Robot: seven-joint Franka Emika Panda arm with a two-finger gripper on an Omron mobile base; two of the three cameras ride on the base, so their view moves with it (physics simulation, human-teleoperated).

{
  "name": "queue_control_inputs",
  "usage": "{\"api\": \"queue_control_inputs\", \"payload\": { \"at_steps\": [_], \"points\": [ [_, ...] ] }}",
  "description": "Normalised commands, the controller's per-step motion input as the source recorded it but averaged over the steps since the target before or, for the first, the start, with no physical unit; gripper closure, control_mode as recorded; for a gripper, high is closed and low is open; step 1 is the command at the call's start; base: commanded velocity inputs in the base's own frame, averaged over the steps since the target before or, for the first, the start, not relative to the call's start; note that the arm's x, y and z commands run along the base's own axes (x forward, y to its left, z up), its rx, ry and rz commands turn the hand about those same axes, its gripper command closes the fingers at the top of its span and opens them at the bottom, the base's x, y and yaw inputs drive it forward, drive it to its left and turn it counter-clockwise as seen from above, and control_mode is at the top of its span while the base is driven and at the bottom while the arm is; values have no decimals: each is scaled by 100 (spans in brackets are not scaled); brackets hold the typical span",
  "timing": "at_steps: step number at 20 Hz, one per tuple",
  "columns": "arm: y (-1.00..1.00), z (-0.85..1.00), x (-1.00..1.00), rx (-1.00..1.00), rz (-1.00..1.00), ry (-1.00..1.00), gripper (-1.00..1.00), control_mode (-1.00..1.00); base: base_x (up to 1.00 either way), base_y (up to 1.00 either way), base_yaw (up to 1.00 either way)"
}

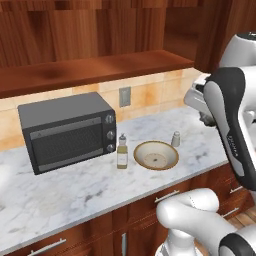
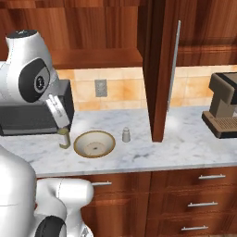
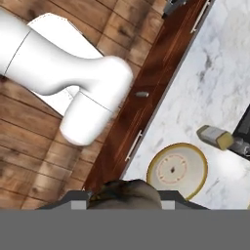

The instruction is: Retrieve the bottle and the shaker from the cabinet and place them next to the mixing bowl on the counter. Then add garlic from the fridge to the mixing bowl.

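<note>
Hanging above the front edge of the long white-grey veined marble tabletop [image 1: 75, 192], the white arm's two dark fingers [image 3: 166, 196] are pressed together on a lumpy tan-brown garlic bulb [image 3: 124, 190], seen in the hand view below and left of the shallow round tan mixing bowl [image 3: 177, 171]. The bowl sits on the marble between two neighbours: the slim clear glass bottle of pale yellow liquid [image 1: 122, 152] stands upright just beside its left rim, and the small stubby pale grey shaker [image 1: 175, 139] stands near its right rim, slightly farther back. Neither touches the bowl. A boxy dark grey countertop oven with three round knobs [image 1: 67, 131] rests behind and left of the bottle, against the tan tiled wall, where a grey wall socket [image 1: 124, 96] is set. Above runs the long shelf board of the dark reddish-brown wooden wall cabinet [image 1: 90, 70]. From the right base view, a tall cabinet door [image 2: 159, 69] stands open over the marble to the right of the shaker, with a brown and black coffee machine [image 2: 224, 111] well apart at the far right. Reddish wooden drawers with metal handles [image 2: 203, 190] line the front below the marble.
</note>
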Motion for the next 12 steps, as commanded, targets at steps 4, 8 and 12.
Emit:
{"api": "queue_control_inputs", "payload": {
  "at_steps": [4, 8, 12],
  "points": [
    [0, -66, 7, 4, 0, -5, 100, -100, 0, 0, 0],
    [0, -56, 27, 3, 0, -3, 100, -100, 0, 0, 0],
    [0, -52, 41, 3, 0, 0, 100, -100, 0, 0, 0]
  ]
}}
